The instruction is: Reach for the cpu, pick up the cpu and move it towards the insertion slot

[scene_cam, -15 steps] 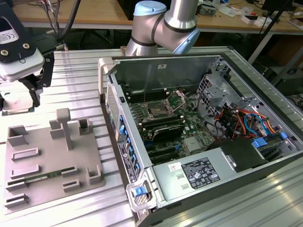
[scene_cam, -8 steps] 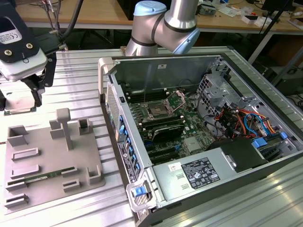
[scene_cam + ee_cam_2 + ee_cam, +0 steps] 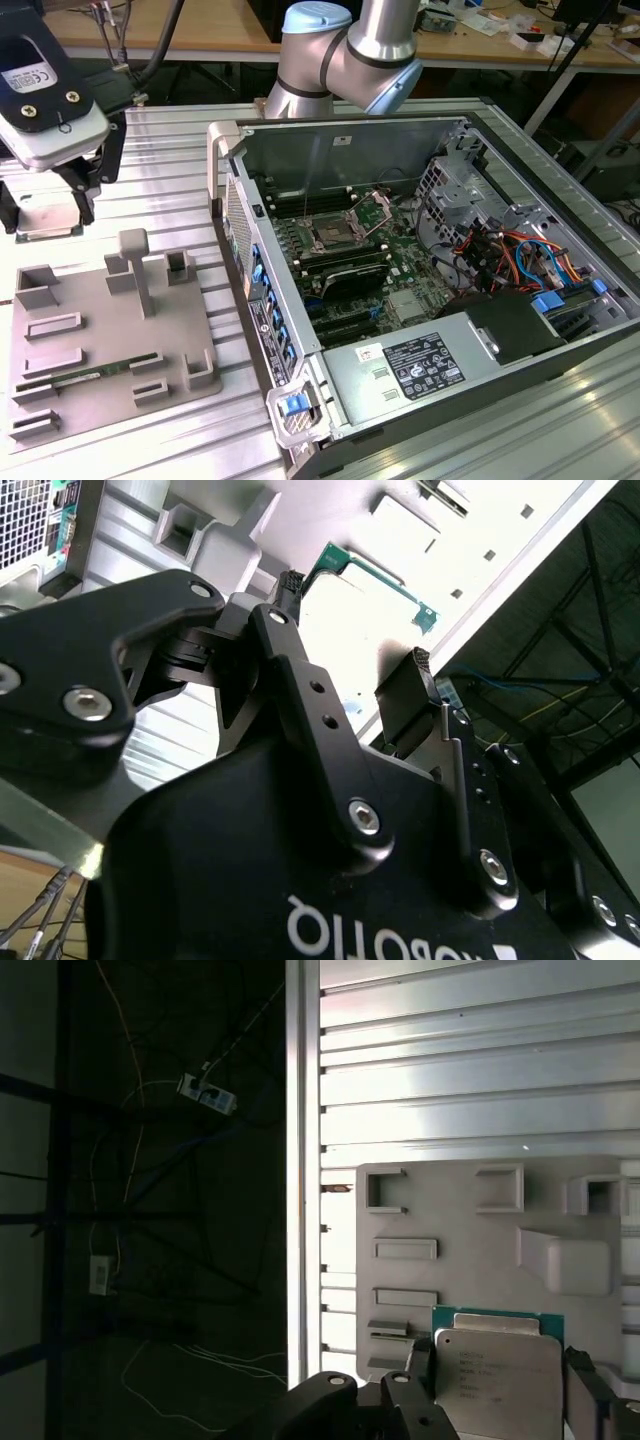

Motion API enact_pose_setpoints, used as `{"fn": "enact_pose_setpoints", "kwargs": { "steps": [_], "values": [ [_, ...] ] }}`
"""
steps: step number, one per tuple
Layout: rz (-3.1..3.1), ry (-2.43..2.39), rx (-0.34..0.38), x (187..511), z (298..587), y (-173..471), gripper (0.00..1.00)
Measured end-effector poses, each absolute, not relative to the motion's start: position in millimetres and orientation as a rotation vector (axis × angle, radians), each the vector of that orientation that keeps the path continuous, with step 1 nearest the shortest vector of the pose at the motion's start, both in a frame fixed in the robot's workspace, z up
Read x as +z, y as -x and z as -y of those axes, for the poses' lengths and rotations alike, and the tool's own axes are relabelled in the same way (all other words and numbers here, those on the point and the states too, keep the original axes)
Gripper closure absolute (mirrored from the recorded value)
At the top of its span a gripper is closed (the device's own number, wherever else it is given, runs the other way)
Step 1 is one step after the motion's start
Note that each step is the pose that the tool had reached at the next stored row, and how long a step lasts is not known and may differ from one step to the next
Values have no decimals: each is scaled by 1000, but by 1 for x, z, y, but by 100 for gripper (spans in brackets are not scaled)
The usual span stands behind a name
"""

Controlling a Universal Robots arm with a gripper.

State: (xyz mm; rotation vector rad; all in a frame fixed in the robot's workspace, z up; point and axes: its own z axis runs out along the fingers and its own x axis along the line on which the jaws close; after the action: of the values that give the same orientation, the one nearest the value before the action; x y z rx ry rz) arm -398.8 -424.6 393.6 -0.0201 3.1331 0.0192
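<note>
The cpu (image 3: 47, 218) is a thin square chip with a pale metal face. It hangs above the ribbed table at the exterior view's far left, held between the dark fingers of my gripper (image 3: 45, 205). In the first wrist view the cpu (image 3: 500, 1372) sits between two fingers (image 3: 590, 1392), over the edge of the grey fixture plate (image 3: 470, 1200). The gripper is shut on it. The insertion slot (image 3: 330, 237), a dark square socket with a metal frame, lies on the motherboard inside the open computer case, well to the exterior view's right of the gripper.
The grey fixture plate (image 3: 100, 340) with raised holders lies below the gripper and carries a green memory stick (image 3: 380, 575). The computer case (image 3: 225, 170) has tall walls, with cables (image 3: 510, 255), a drive cage and a power supply (image 3: 420, 365) inside. The arm's elbow (image 3: 340, 50) rises behind the case.
</note>
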Motion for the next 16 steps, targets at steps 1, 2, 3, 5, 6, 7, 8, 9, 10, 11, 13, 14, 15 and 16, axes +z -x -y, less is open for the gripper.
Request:
{"fn": "enact_pose_setpoints", "kwargs": {
  "steps": [1, 2, 3, 5, 6, 7, 8, 9, 10, 11, 13, 14, 15, 16],
  "values": [
    [-3133, 20, 19, 394, 425, 398, 45],
    [-3133, 20, 19, 394, 425, 398, 45],
    [-3133, 20, 19, 394, 425, 398, 45],
    [-3133, 20, 19, 394, 425, 397, 45],
    [-3133, 20, 19, 394, 425, 396, 45],
    [-3133, 20, 19, 394, 425, 394, 45],
    [-3133, 20, 19, 394, 425, 394, 45],
    [-3133, 20, 19, 394, 425, 393, 45],
    [-3133, 20, 19, 394, 425, 392, 45],
    [-3133, 20, 19, 394, 425, 392, 45],
    [-3133, 20, 19, 394, 425, 391, 45],
    [-3133, 20, 19, 394, 425, 390, 45],
    [-3133, 20, 19, 394, 425, 390, 45],
    [-3133, 20, 19, 394, 425, 389, 45]
  ]
}}
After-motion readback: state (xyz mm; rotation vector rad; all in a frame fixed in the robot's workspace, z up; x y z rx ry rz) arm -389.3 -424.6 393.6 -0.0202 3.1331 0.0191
